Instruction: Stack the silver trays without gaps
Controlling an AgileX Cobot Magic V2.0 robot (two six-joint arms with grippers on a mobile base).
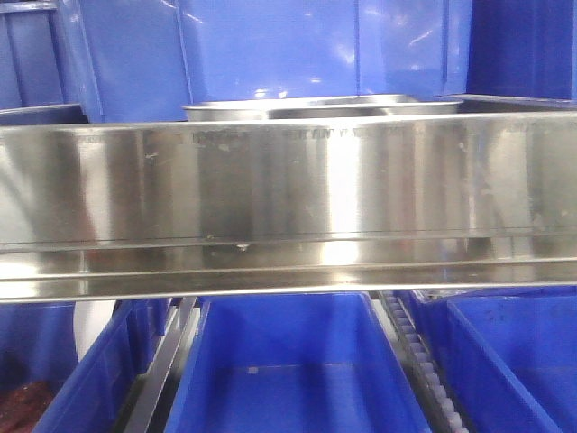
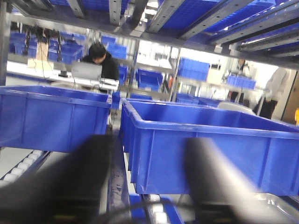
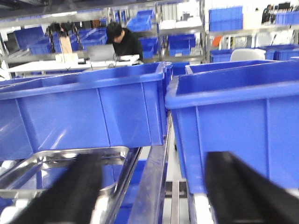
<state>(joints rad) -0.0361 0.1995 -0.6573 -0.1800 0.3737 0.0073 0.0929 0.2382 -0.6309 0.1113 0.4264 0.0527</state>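
- A warehouse or factory storeroom is indicated.
- Blue plastic bins (image 3: 93, 112) are lined up in rows on metal flow racks.
- Roller tracks (image 1: 416, 352) are seen between the bins.
- Slotted steel shelf beams (image 2: 163, 14) are seen overhead.
- More blue bins (image 3: 224, 16) are stacked on background shelving.
- A worker (image 2: 100, 60) is seen at a bench with a laptop (image 2: 86, 70).

Silver tray (image 3: 49, 167) (seemingly empty) lies flat before blue bin (image 3: 93, 107).

Bright light lays vertical glare bands on the brushed-steel rail (image 1: 288, 180). Both wrist views blur the dark fingers (image 2: 70, 186); beyond the jaws, the far background burns white.
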